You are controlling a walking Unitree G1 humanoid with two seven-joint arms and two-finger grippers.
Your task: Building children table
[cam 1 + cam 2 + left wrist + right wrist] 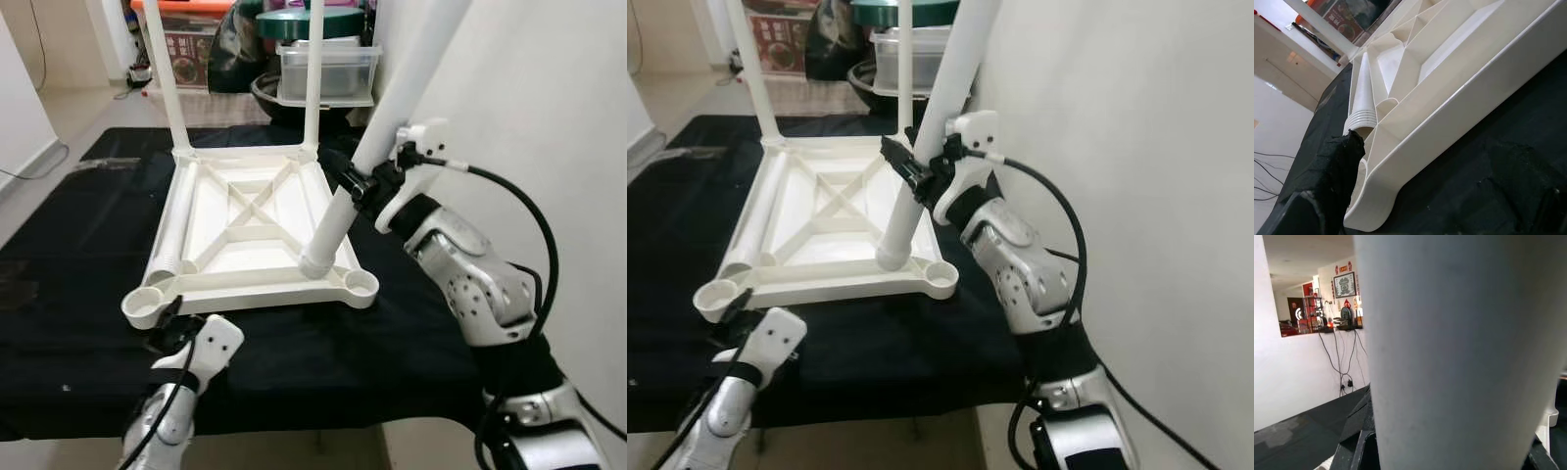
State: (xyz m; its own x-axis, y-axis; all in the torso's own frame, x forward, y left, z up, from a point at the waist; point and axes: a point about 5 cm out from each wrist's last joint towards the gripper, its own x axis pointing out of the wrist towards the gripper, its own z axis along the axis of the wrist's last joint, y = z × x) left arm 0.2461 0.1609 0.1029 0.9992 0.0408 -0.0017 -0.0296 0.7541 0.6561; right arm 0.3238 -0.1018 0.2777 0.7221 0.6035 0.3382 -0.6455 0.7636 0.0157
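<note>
Two legs [171, 83] upright on upturned top [250, 230]; right end effector [358, 184] clamped on tilted leg [387, 127]; left end effector [167, 328] near corner socket [145, 305], spread unclear.

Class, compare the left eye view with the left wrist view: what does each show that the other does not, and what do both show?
Left eye alone: the right gripper clamped on a tilted white leg, and two upright legs at the far corners. Left wrist alone: a close view of the corner socket beside the black finger. Both: the upturned tabletop, the loose leg lying inside it, and the black cloth.
</note>
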